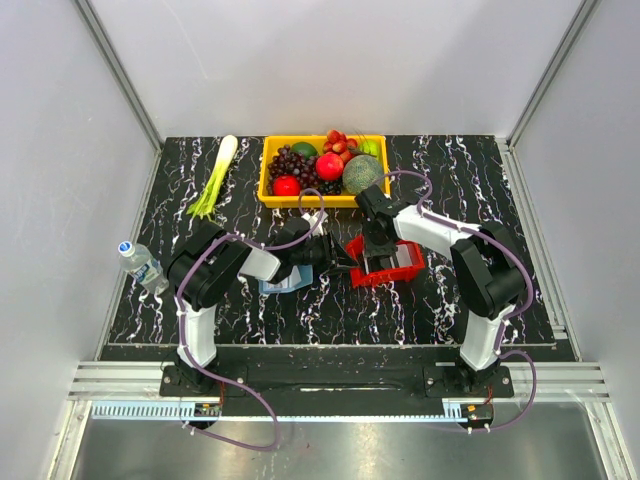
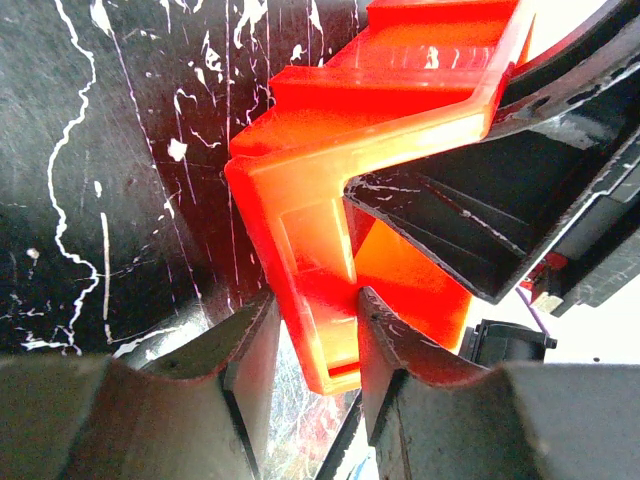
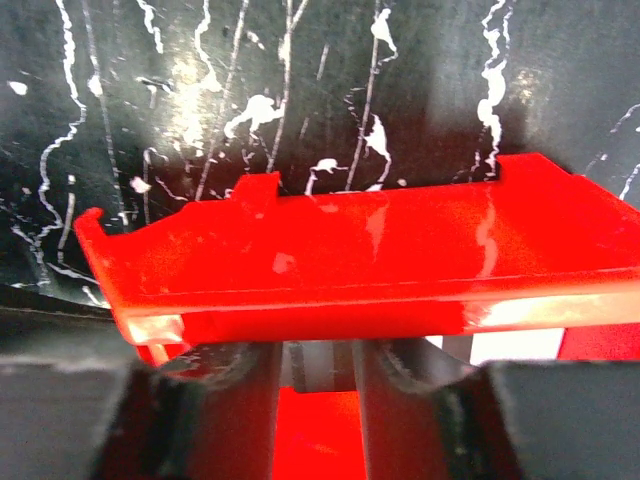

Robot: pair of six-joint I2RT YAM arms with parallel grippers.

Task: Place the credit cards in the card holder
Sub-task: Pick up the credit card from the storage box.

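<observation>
bracing the red tray (image 2: 400, 90), the left gripper (image 2: 315, 330) is clenched on its wall; the right gripper (image 3: 318, 365) reaches among the credit cards (image 1: 407, 258) inside, grasp indiscernible. a weak pinch could drop a card short of the card holder (image 1: 287, 281), the tray itself.

Two arms, left arm (image 1: 207, 272) and right arm (image 1: 488, 275), have black joints and white links. A purple cable (image 1: 285, 243) loops along each. The left tool (image 2: 312, 335) has dark grey fingers (image 2: 248, 362).
</observation>
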